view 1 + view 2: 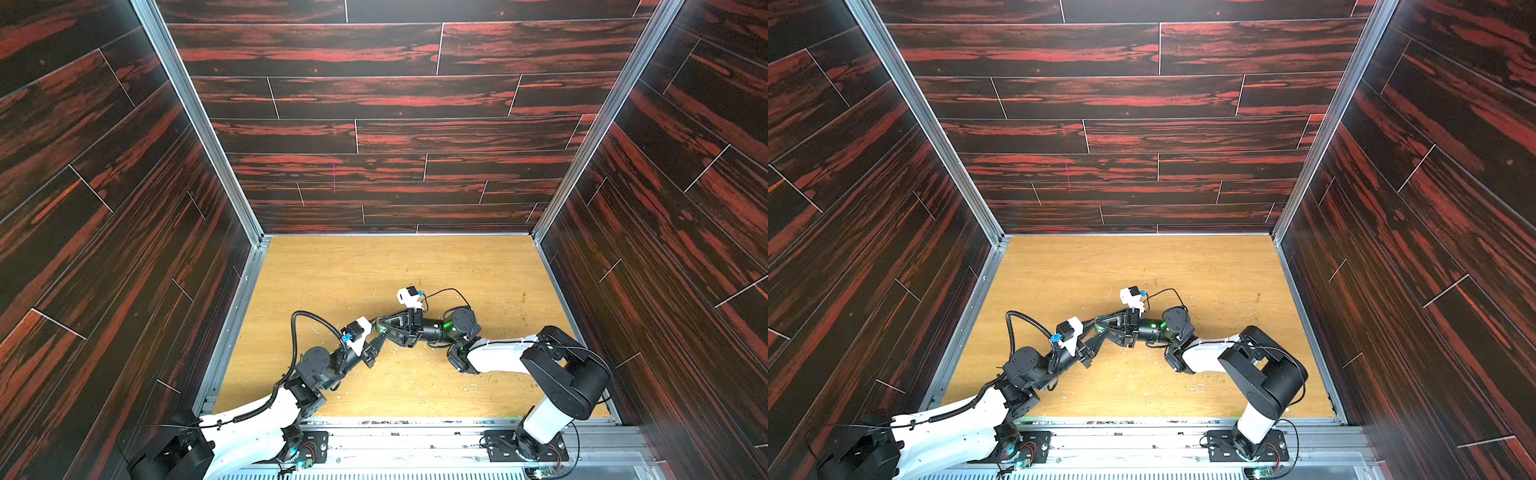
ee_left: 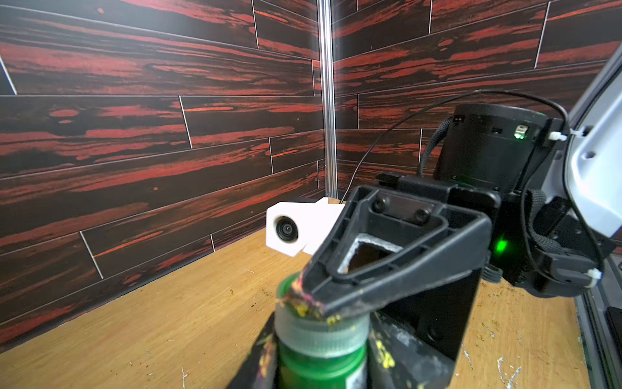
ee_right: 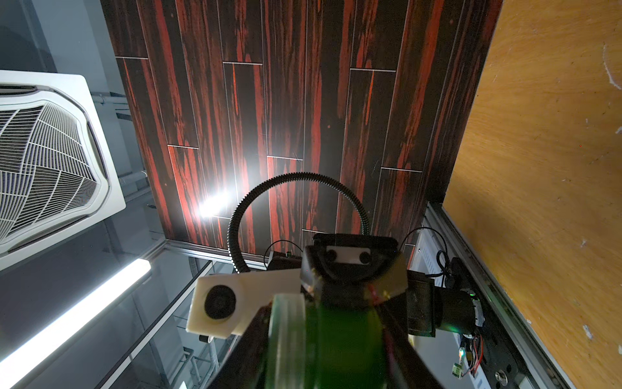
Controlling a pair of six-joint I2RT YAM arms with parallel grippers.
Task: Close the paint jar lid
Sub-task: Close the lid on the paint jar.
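Over wooden table (image 1: 457,270), left pincer (image 1: 380,337) grips paint jar (image 2: 319,353); right pincer (image 1: 380,326) pinches lid (image 2: 286,288).

We counted each kind.
One paint jar (image 2: 319,365), one lid (image 2: 285,286), between two claws: left gripper (image 1: 379,335), right gripper (image 1: 380,324).

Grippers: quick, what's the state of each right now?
Left gripper: shut on the paint jar.
Right gripper: jaws straddle the lid atop the jar and grip it.
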